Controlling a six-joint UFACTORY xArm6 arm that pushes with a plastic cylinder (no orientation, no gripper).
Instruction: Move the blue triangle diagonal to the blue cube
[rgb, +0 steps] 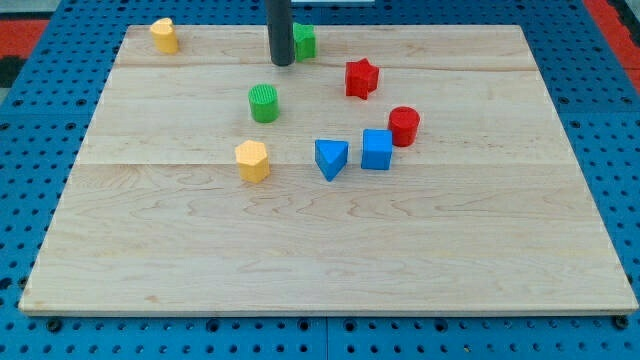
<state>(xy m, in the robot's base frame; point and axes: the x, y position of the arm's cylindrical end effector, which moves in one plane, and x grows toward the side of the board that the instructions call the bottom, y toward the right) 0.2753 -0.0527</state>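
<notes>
The blue triangle (331, 158) lies near the board's middle, just left of the blue cube (377, 150) with a small gap between them. My tip (282, 63) is near the view's top, well above and left of both blue blocks. It stands right beside a green block (304, 41), which the rod partly hides.
A red cylinder (404, 126) touches the blue cube's upper right. A red star-shaped block (361, 78) is above it. A green cylinder (264, 103) and a yellow hexagonal block (253, 160) lie left of the triangle. A yellow block (164, 35) sits at the top left corner of the wooden board (330, 260).
</notes>
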